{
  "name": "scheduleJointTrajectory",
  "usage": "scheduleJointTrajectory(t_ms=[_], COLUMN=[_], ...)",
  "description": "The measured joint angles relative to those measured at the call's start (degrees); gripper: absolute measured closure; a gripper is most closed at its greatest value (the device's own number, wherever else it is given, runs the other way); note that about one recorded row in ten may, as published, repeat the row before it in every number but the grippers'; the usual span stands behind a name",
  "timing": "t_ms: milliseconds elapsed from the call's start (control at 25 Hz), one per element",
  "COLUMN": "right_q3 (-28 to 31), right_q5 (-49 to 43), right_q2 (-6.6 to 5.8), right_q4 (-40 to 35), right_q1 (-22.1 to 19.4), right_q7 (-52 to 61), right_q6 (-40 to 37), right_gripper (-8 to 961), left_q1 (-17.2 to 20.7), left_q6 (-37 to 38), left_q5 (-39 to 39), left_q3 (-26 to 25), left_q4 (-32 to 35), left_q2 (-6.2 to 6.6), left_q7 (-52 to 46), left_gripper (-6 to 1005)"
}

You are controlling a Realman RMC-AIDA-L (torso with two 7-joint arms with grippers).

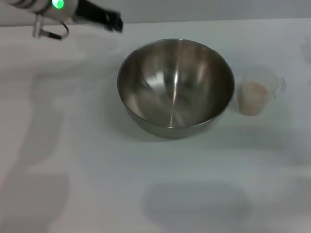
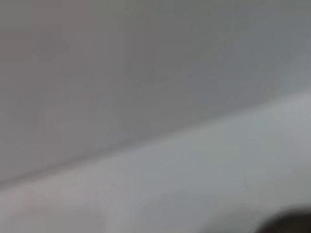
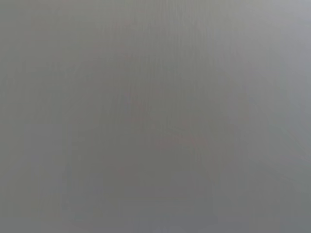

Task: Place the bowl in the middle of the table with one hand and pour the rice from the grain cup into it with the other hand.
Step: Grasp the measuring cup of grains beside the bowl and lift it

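Note:
The large steel bowl point(image 1: 176, 87) stands upright and empty near the middle of the white table point(image 1: 97, 160). The small clear grain cup point(image 1: 256, 92) stands just right of the bowl, with pale rice point(image 1: 253, 97) inside. My left gripper point(image 1: 115, 22) is at the far left back of the table, above and left of the bowl, apart from it, holding nothing. My right gripper is out of view. The wrist views show only blurred grey surface.
The back edge of the table point(image 1: 218, 22) runs just behind the bowl. Bare white tabletop lies in front of and to the left of the bowl.

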Motion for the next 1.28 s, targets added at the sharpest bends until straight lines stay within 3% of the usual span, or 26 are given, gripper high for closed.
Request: scheduleJointTrajectory(t_ms=[80, 120, 160, 200, 280, 320, 360, 520, 560, 600, 680, 800, 920, 960, 1000, 1040, 1200, 1280], right_q3=[0.0, 0.01, 0.0, 0.0, 0.01, 0.01, 0.0, 0.01, 0.0, 0.01, 0.01, 0.01, -0.01, -0.27, -0.27, -0.44, -0.68, -0.92], right_q5=[0.0, 0.0, 0.0, 0.0, 0.0, 0.0, 0.0, 0.0, 0.0, 0.0, 0.0, 0.0, 0.0, -0.09, -0.09, -0.22, -0.52, -0.58], right_q2=[0.0, -0.03, -0.07, -0.12, -0.2, -0.23, -0.25, -0.2, -0.12, -0.04, 0.17, 0.69, 1.41, 1.74, 1.74, 1.8, 1.97, 2.0], right_q4=[-0.01, -0.01, 0.0, -0.02, -0.08, -0.13, -0.18, -0.19, -0.17, -0.15, -0.01, 0.37, 0.55, 0.77, 0.77, 1.0, 2.13, 2.52], right_q1=[0.04, 0.08, 0.11, 0.16, 0.3, 0.34, 0.39, 0.25, 0.19, 0.11, -0.08, -0.75, -1.61, -2.27, -2.27, -2.68, -4.43, -5.43], right_q7=[0.0, 0.0, 0.0, 0.0, 0.0, 0.0, 0.0, 0.0, 0.0, 0.0, 0.0, 0.0, 0.0, 0.0, 0.0, 0.0, 0.0, 0.01], right_q6=[0.0, 0.0, 0.01, 0.09, 0.33, 0.4, 0.49, 0.53, 0.54, 0.54, 0.54, 0.43, 0.32, 0.48, 0.48, 0.6, 1.18, 1.39], right_gripper=[212, 212, 212, 212, 212, 212, 212, 212, 212, 212, 212, 212, 212, 212, 212, 212, 212, 212], left_q1=[3.63, 7.02, 12.03, 12.03, 17.89, 21.67, 22.42, 28.22, 29.47, 29.47, 29.72, 29.08, 29.03, 29.04, 29.04, 28.74, 28.6, 29.01], left_q6=[2.09, 5.93, 14.33, 14.33, 28.46, 40.91, 44.08, 78.6, 97.27, 97.27, 111.93, 131.71, 137.93, 138.23, 138.23, 136.57, 134.53, 133.87], left_q5=[-2.32, -4.9, -8.29, -8.29, -11.13, -12.11, -12.19, -10.46, -7.0, -7.0, -3.93, 0.29, 4.53, 6.59, 6.59, 11.4, 14.6, 14.78], left_q3=[0.19, 1.89, 5.69, 5.69, 10.91, 14.88, 15.91, 26.97, 32.34, 32.34, 35.91, 39.27, 39.04, 38.39, 38.39, 36.96, 36.39, 35.91], left_q4=[-5.93, -9.49, -13.44, -13.44, -15.21, -14.96, -14.68, -8.65, -2.91, -2.91, 3.47, 14.76, 20.32, 22.65, 22.65, 27.27, 30.76, 31.55], left_q2=[-0.23, -0.31, -0.27, -0.27, -0.18, -0.12, -0.12, -0.01, 0.02, 0.02, -0.08, 0.06, 0.43, 0.59, 0.59, 1.29, 2.06, 1.69], left_q7=[0.38, 1.06, 2.68, 2.68, 6.21, 9.81, 10.65, 14.8, 13.26, 13.26, 8.9, -8.9, -25.83, -31.73, -31.73, -41.01, -46.07, -45.06], left_gripper=[806, 807, 807, 808, 809, 810, 811, 814, 814, 815, 816, 808, 795, 791, 786, 782, 764, 669])
